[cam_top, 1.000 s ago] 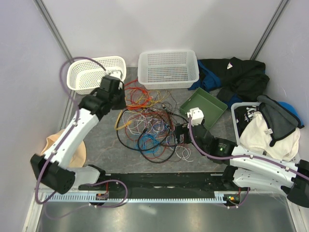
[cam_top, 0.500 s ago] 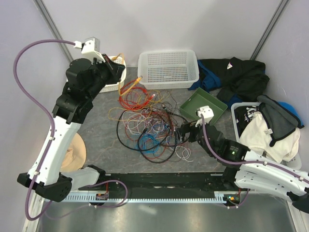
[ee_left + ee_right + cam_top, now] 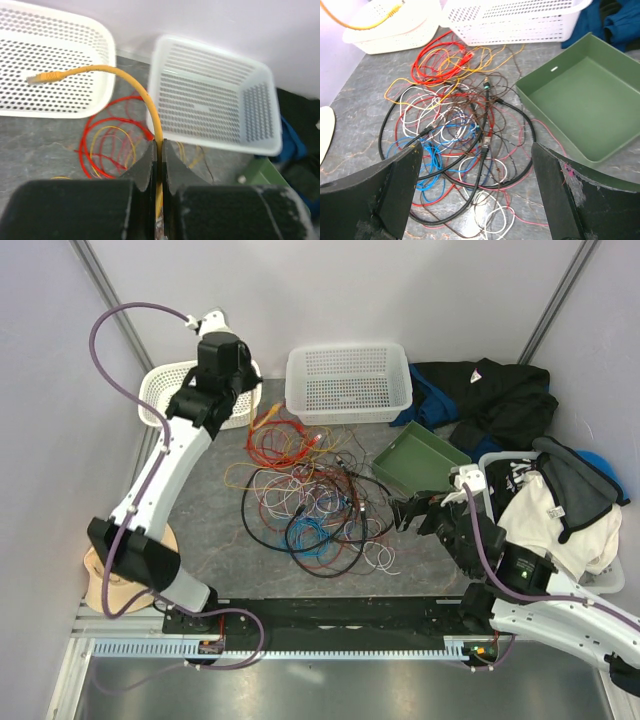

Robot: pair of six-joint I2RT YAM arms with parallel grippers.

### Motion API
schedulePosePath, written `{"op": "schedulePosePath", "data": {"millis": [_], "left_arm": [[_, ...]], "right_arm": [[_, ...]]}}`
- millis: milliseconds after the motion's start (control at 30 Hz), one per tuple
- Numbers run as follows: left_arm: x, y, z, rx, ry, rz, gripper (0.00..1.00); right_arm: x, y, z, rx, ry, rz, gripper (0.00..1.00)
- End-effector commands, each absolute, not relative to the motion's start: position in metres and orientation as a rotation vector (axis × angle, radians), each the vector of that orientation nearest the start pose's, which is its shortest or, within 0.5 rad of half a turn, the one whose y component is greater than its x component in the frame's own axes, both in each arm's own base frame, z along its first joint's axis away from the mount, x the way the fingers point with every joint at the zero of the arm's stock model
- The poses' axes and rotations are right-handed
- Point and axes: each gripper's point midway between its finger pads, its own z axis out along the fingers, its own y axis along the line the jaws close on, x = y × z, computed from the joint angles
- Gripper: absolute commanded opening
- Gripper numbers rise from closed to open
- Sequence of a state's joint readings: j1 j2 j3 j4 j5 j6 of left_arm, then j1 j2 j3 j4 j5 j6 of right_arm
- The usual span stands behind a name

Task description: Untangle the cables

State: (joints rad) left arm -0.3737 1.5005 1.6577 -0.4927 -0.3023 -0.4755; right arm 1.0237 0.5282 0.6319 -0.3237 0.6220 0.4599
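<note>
Two white baskets sat along the top of the overhead view: an oval basket [image 3: 150, 412] at upper left and a rectangular basket [image 3: 347, 350] at upper centre. One green tray [image 3: 425, 468] lay right of centre. The cables [image 3: 310, 502] formed one tangle at centre. The left gripper [image 3: 159, 150] pinched one yellow cable [image 3: 145, 100], whose plug showed against the oval basket. The right gripper [image 3: 475, 155] gaped wide, holding nothing.

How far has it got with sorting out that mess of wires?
Barely started. Done: nothing; the oval white perforated basket looks empty. In hand: the left tool is shut on an orange cable, its plug over that basket. Left: the heap of red, blue, white and black cables lies knotted on the grey table, the right tool open near it.
</note>
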Motion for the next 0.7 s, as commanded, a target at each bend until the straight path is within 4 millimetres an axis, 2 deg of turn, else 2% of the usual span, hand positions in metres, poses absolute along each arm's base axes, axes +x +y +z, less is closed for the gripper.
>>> {"op": "schedulePosePath", "data": {"millis": [0, 33, 67, 133, 167, 233, 267, 300, 367, 400, 467, 500, 567, 600, 633, 667], "left_arm": [[0.482, -0.048, 0.362, -0.663, 1.776, -0.183, 0.05], [0.490, -0.040, 0.359, -0.712, 1.785, -0.210, 0.04], [0.503, -0.014, 0.344, -0.798, 1.788, -0.197, 0.03], [0.518, 0.000, 0.339, -0.902, 1.748, -0.222, 0.02], [0.529, 0.010, 0.323, -0.945, 1.754, -0.206, 0.02], [0.543, 0.016, 0.323, -0.991, 1.723, -0.235, 0.02], [0.556, 0.021, 0.304, -1.017, 1.740, -0.227, 0.02], [0.563, 0.022, 0.308, -1.028, 1.717, -0.251, 0.02], [0.579, 0.019, 0.299, -1.025, 1.732, -0.274, 0.02], [0.594, 0.017, 0.290, -1.020, 1.741, -0.277, 0.02], [0.607, 0.016, 0.287, -1.008, 1.740, -0.287, 0.02], [0.620, 0.015, 0.282, -1.001, 1.736, -0.290, 0.02], [0.630, 0.016, 0.280, -0.972, 1.739, -0.282, 0.02], [0.639, 0.015, 0.284, -0.949, 1.728, -0.283, 0.07], [0.642, 0.016, 0.285, -0.934, 1.729, -0.272, 0.37], [0.644, 0.018, 0.287, -0.917, 1.731, -0.256, 0.53]], "right_arm": [[0.201, 0.151, 0.259, -0.016, 1.758, 0.498, 0.98], [0.202, 0.152, 0.259, -0.022, 1.761, 0.496, 0.98], [0.201, 0.153, 0.256, -0.032, 1.768, 0.492, 0.98], [0.202, 0.155, 0.250, -0.045, 1.790, 0.476, 0.98], [0.202, 0.158, 0.246, -0.054, 1.801, 0.480, 0.98], [0.202, 0.162, 0.241, -0.065, 1.818, 0.480, 0.98], [0.202, 0.163, 0.237, -0.070, 1.829, 0.476, 0.98], [0.203, 0.165, 0.236, -0.068, 1.832, 0.483, 0.98], [0.204, 0.169, 0.227, -0.076, 1.848, 0.474, 0.98], [0.205, 0.171, 0.228, -0.072, 1.842, 0.480, 0.98], [0.208, 0.174, 0.222, -0.080, 1.851, 0.466, 0.98], [0.209, 0.176, 0.222, -0.077, 1.847, 0.466, 0.98], [0.212, 0.179, 0.214, -0.093, 1.864, 0.442, 0.98], [0.214, 0.182, 0.210, -0.100, 1.871, 0.429, 0.98], [0.215, 0.183, 0.209, -0.107, 1.877, 0.420, 0.98], [0.215, 0.184, 0.208, -0.111, 1.881, 0.414, 0.98]]}}
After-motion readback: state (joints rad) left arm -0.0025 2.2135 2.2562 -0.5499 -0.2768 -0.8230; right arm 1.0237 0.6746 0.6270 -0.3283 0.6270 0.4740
